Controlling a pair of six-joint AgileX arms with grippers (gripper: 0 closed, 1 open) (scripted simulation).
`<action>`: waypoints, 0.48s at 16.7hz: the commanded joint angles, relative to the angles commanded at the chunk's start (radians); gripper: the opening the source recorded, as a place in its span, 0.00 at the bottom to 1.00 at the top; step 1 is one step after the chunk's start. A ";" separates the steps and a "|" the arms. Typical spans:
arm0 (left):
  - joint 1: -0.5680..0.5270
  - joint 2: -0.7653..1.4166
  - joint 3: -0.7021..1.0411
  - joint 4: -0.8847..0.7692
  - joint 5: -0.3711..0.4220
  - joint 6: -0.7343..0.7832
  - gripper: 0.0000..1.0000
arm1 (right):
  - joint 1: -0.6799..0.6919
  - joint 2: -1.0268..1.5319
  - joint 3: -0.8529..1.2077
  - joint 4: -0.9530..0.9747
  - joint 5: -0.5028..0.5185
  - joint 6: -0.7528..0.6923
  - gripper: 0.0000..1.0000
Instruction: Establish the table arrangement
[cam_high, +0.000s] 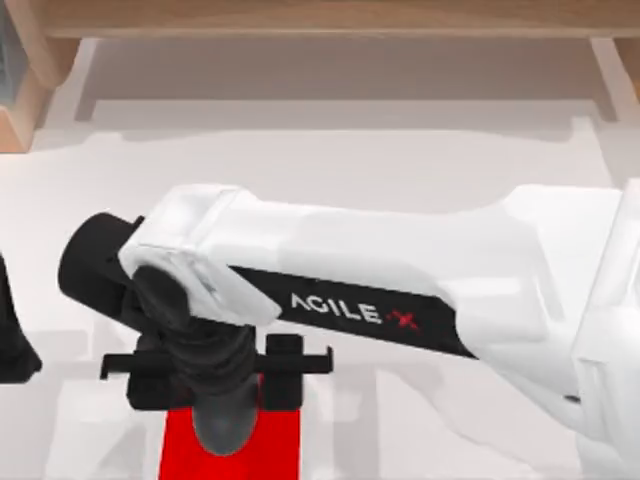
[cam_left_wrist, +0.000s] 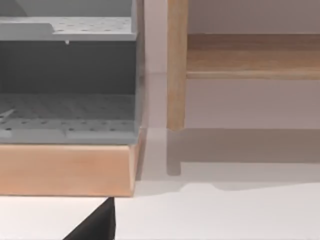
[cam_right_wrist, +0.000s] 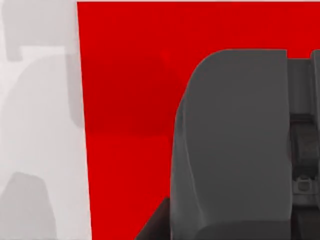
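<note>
Over the small red rectangular mat (cam_high: 215, 450) on the broad white table (cam_high: 400, 180), the right gripper (cam_high: 225, 420) is lowered squarely; its finger state cannot be told.

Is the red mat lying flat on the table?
Flat: the red mat lies spread on the white table under the right tool.

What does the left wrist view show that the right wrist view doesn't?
The left wrist view has a grey perforated rack on a wooden base and a wooden frame at the table's far edge. The right wrist view instead has the red mat with a dark grey object over it, close to the camera. Both show the white table.
</note>
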 joint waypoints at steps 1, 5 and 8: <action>0.000 0.000 0.000 0.000 0.000 0.000 1.00 | 0.000 -0.002 0.002 0.001 0.001 0.000 0.00; 0.000 0.000 0.000 0.000 0.000 0.000 1.00 | 0.000 -0.011 0.013 0.006 0.003 0.001 0.00; 0.000 0.000 0.000 0.000 0.000 0.000 1.00 | 0.000 -0.018 0.018 0.012 0.004 0.001 0.00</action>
